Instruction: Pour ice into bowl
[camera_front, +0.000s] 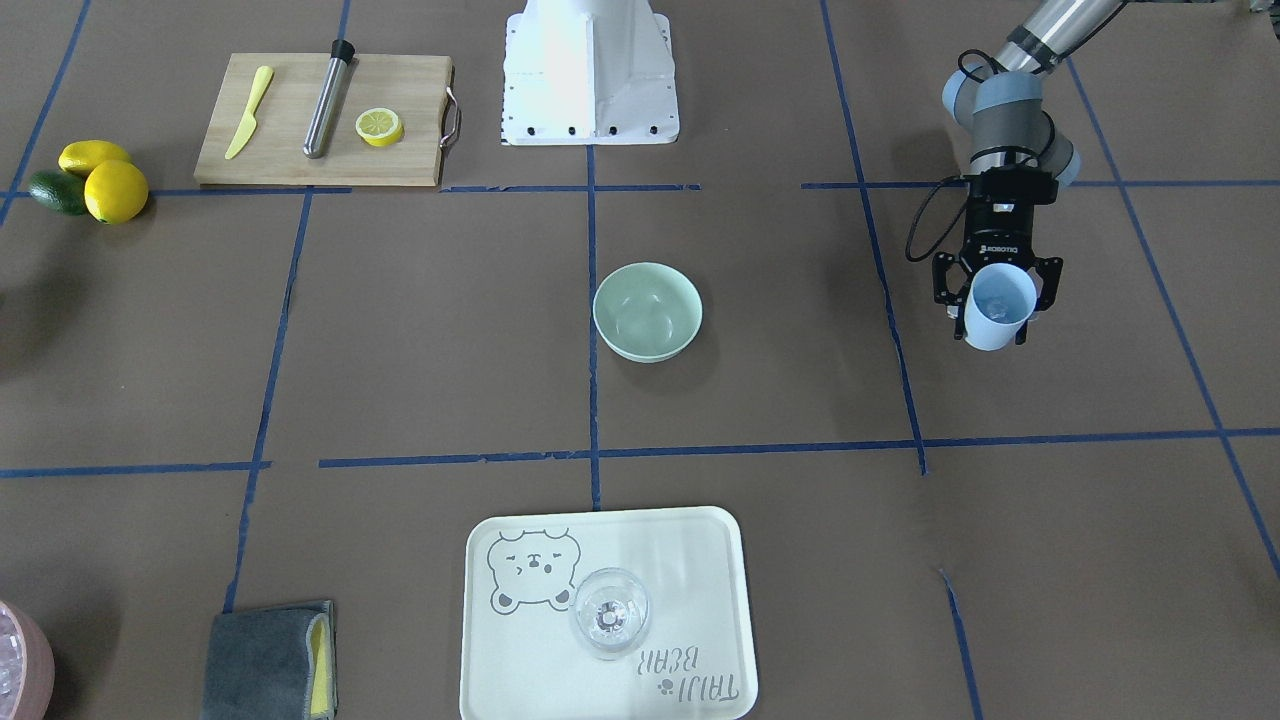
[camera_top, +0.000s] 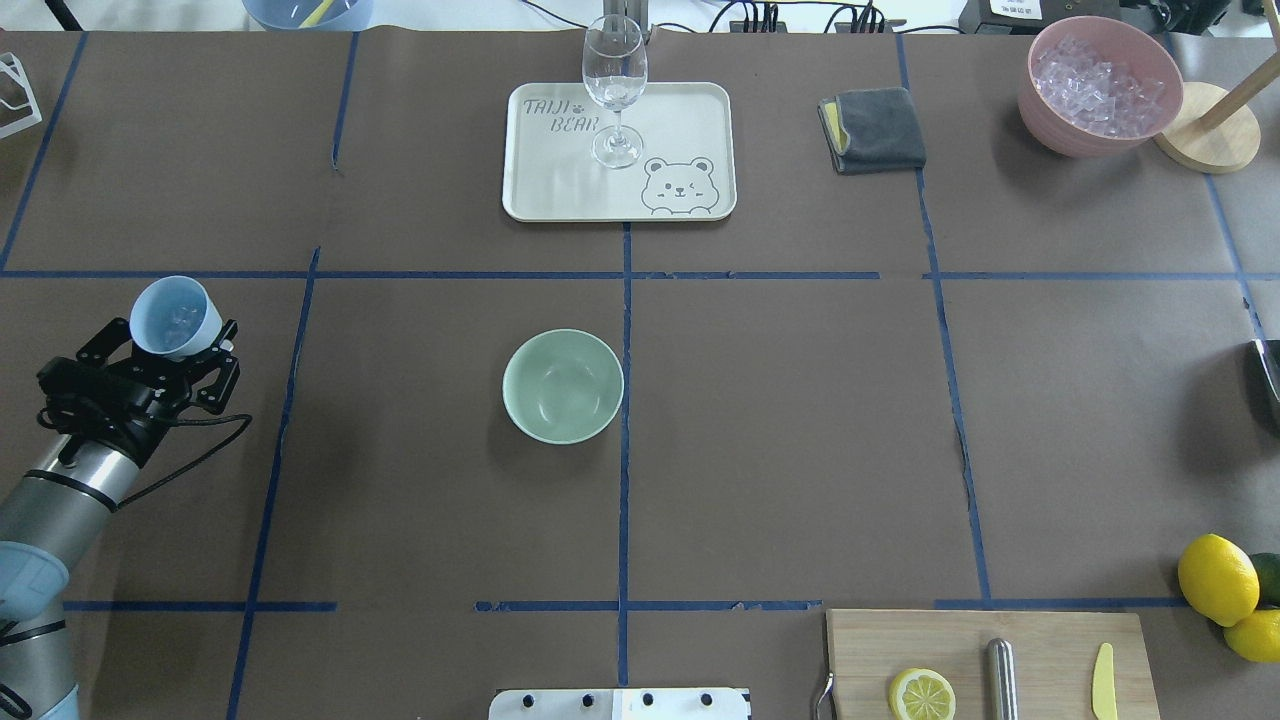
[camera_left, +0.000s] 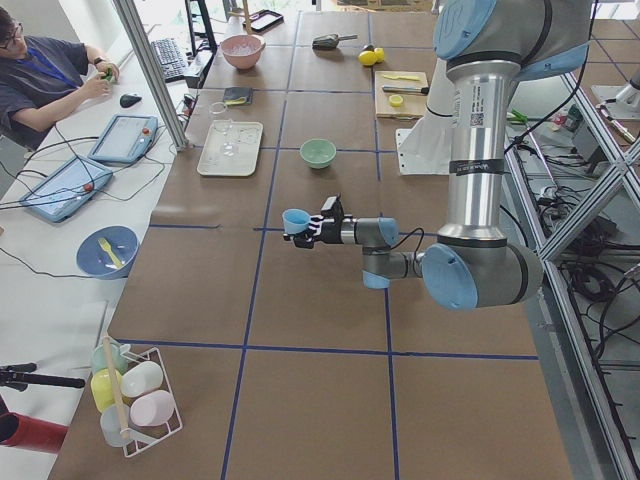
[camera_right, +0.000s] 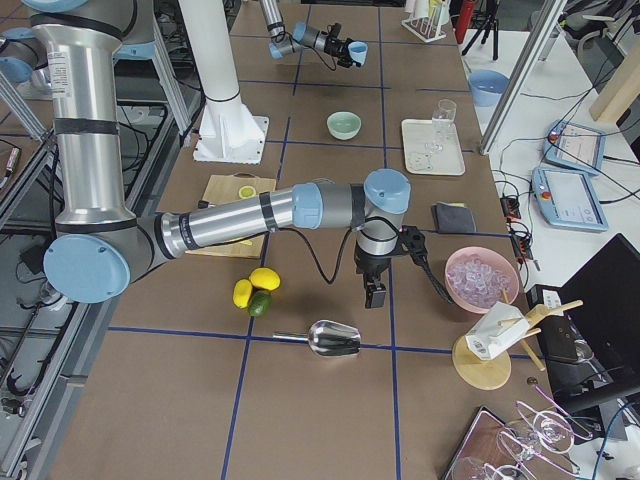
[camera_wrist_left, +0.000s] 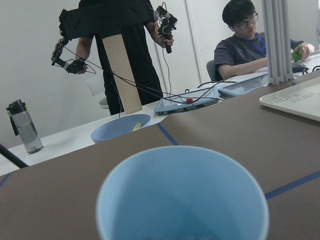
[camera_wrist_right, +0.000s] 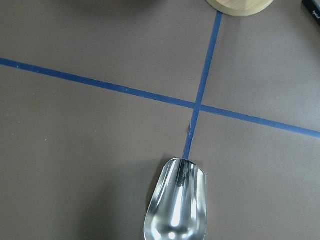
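The pale mint-green bowl (camera_front: 648, 310) (camera_top: 563, 386) stands empty near the table's middle. My left gripper (camera_front: 997, 300) (camera_top: 170, 345) is shut on a light blue cup (camera_front: 1000, 305) (camera_top: 175, 318) and holds it roughly upright above the table, well off to the bowl's left side. A few small clear ice cubes (camera_top: 183, 318) show faintly inside the cup; the left wrist view shows the cup's rim and inside (camera_wrist_left: 182, 200). My right gripper (camera_right: 375, 290) hangs over the table's far right end, above a metal scoop (camera_wrist_right: 176, 205); I cannot tell whether it is open.
A cream tray (camera_top: 690, 110) with a wine glass (camera_top: 614, 85) lies beyond the bowl. A pink bowl of ice (camera_top: 1100, 85), a grey cloth (camera_top: 875, 130), a cutting board (camera_top: 1040, 650) with lemon slice, muddler and knife, and loose lemons (camera_top: 1217, 578) lie on the right.
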